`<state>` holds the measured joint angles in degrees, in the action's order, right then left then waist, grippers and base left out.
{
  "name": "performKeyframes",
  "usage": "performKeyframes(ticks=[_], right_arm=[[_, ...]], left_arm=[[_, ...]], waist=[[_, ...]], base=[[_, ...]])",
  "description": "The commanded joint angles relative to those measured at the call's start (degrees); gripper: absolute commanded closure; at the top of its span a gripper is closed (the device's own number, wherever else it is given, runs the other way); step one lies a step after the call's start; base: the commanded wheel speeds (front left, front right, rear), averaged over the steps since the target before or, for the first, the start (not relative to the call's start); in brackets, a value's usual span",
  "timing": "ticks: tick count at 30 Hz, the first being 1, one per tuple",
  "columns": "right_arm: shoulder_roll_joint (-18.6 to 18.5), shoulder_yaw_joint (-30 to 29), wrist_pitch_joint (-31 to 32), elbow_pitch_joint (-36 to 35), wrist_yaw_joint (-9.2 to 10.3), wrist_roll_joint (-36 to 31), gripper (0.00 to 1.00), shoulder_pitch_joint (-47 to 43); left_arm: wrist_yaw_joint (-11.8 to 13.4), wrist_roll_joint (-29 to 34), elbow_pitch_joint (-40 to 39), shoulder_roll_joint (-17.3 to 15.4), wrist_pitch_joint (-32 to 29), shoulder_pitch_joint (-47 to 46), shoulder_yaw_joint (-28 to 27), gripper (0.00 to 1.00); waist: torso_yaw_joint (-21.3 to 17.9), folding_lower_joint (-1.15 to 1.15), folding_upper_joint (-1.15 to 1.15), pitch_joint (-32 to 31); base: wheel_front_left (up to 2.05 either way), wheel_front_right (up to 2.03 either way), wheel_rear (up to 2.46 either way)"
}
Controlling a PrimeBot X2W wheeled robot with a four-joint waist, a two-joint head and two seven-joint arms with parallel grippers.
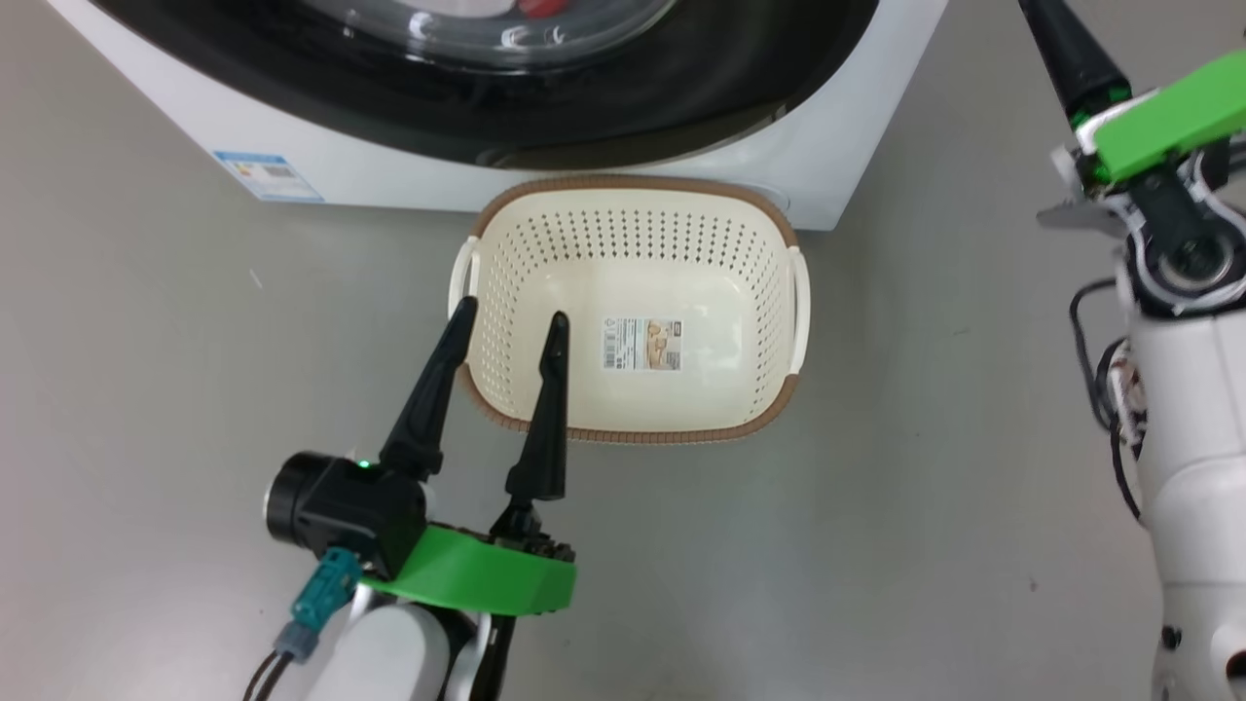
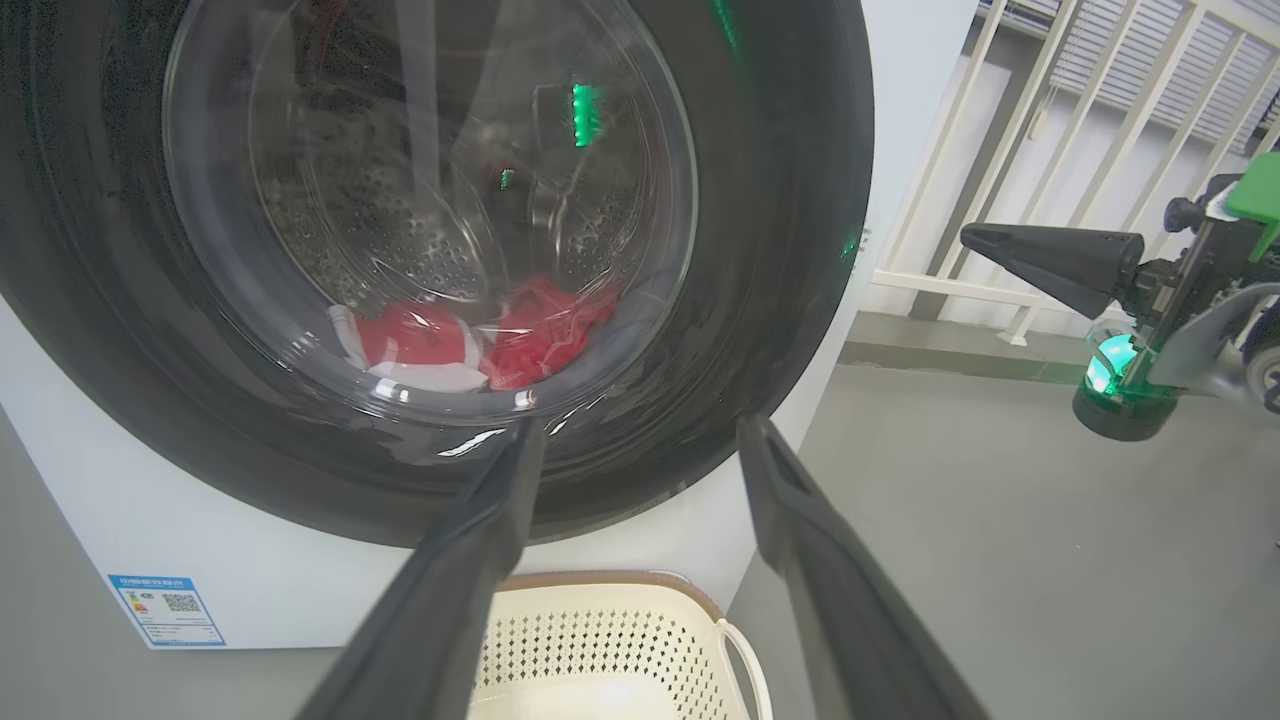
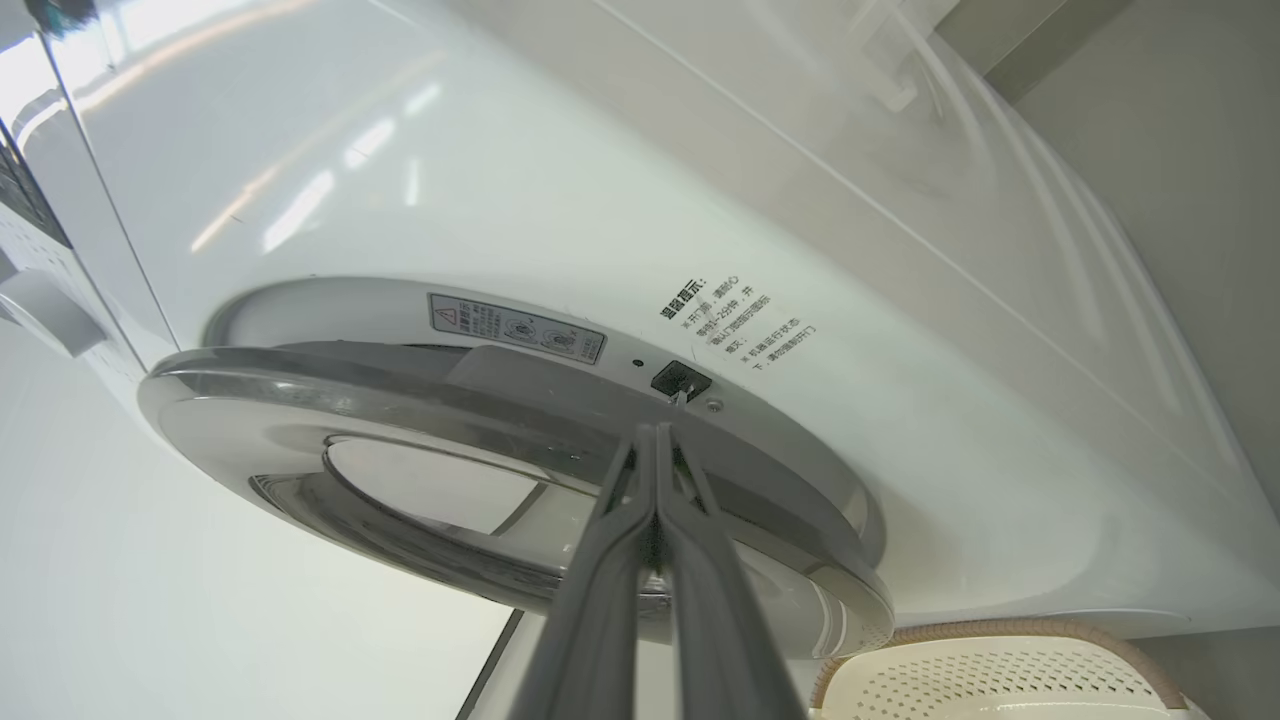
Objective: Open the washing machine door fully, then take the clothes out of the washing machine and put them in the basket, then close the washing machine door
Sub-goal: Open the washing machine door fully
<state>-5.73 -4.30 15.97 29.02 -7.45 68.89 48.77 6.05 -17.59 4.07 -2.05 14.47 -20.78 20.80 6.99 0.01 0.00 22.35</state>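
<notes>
The white washing machine (image 1: 370,170) fills the top of the head view. Its black door (image 2: 790,230) stands slightly ajar. In the right wrist view the door's silver rim (image 3: 330,395) has come off the front, and the latch hole (image 3: 680,380) shows. My right gripper (image 3: 656,432) is shut, with its tips at that gap beside the latch hole. Behind the glass window (image 2: 400,150) lie the red and white clothes (image 2: 465,345) in the drum. The cream basket (image 1: 633,224) sits on the floor before the machine. My left gripper (image 1: 511,313) hangs open over the basket's left rim, holding nothing.
Grey floor (image 1: 925,487) spreads around the basket. A blue label (image 1: 265,175) marks the machine's lower left corner. White railings (image 2: 1060,120) stand behind the machine's right side. My right arm's white forearm (image 1: 1192,438) rises along the right edge of the head view.
</notes>
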Motion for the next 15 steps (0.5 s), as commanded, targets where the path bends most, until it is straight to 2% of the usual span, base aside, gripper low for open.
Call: performKeyframes(ticks=[1,5,15], right_arm=[[0.40,-0.03,2.42,-0.91,-0.03,2.11,1.00,2.85],[0.27,-1.27,6.83,0.39,-0.03,5.26,1.00,6.38],[0.19,-1.82,12.56,3.17,-0.03,7.31,1.00,12.76]], left_arm=[[0.40,0.01,-1.69,-0.83,0.52,-1.54,-0.90,0.00],[0.67,-0.42,-2.23,-0.83,0.52,-2.55,0.37,0.00],[1.07,-0.40,-3.21,-0.83,0.52,-4.01,1.19,0.00]], waist=[[0.62,0.00,0.00,1.29],[1.14,0.00,0.00,2.91],[2.33,0.00,0.00,5.57]], base=[[0.00,0.00,0.00],[0.00,0.00,0.00],[0.00,0.00,0.00]])
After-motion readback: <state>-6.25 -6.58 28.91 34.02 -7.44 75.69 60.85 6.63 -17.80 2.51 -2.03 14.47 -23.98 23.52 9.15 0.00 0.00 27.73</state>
